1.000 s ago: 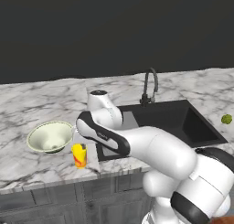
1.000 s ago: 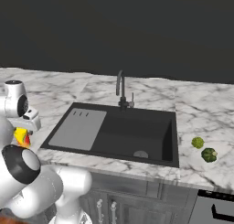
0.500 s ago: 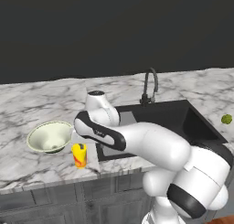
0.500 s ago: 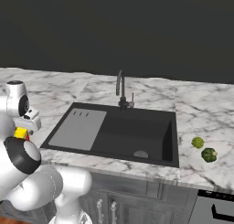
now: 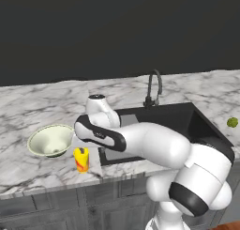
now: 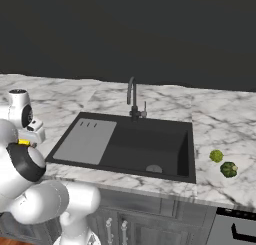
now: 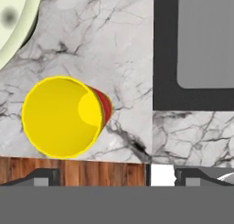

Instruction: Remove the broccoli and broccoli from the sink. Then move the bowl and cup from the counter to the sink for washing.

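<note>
Hovering over the cup, gripper spread wide, gripping nothing
Cup upright, hollow; bowl at 11 o'clock, hollow; sink holds nothing; 2 broccoli on counter.

sink recessed mid-counter, tap at its back edge, flat panel in its left part, bowl left of sink, cup just right of bowl near the front edge, probably not touching, both broccoli on the counter right of sink, close together
</note>
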